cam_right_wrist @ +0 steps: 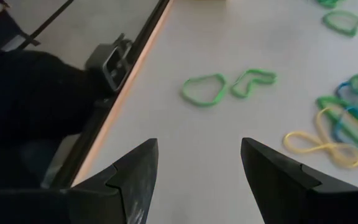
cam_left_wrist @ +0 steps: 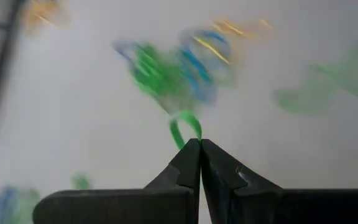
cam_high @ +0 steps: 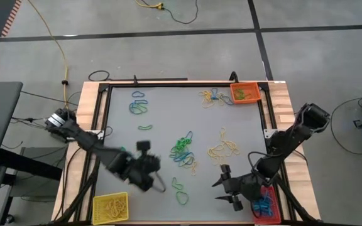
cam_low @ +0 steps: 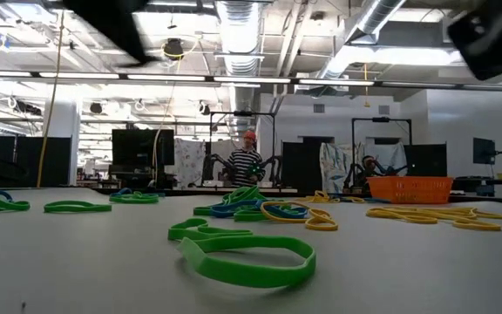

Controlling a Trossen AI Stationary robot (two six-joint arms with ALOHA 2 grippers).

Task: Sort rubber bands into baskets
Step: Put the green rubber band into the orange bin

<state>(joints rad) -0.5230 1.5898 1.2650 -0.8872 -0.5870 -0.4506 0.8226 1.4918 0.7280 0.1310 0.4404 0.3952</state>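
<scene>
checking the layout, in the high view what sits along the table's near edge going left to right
yellow basket → left gripper shut on a green band → loose green rubber bands → right gripper, open → red basket

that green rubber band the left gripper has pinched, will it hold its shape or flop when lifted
Probably floppy: the green band held in the shut left gripper shows only as a thin, narrow loop at the fingertips. Likely very light, since a fingertip pinch holds it. It may snag: the pile of bands on the table lies tangled.
</scene>
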